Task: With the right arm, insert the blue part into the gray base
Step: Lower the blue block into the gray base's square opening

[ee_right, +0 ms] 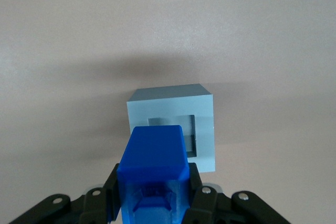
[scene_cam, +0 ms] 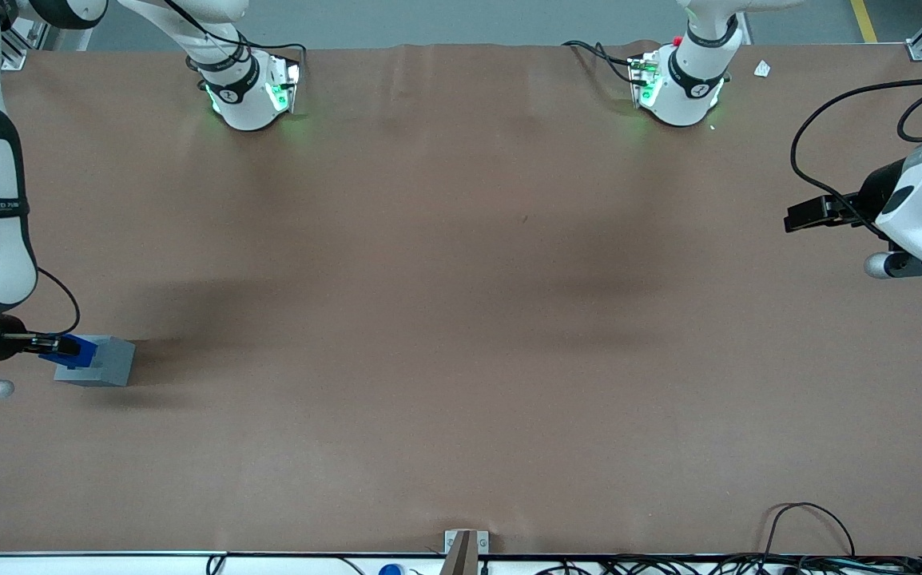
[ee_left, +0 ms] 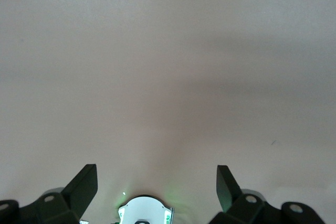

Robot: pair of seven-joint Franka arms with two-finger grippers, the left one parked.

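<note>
Blue part sat clamped in the right arm's gripper, hovering just above the gray base on the brown bench. Its leading end overlapped the square recess, which lay slightly farther ahead, so insertion looked nearly aligned.

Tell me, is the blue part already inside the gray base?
Not yet. The gripper holds the blue part above the gray base, whose recess shows partly uncovered.
</note>
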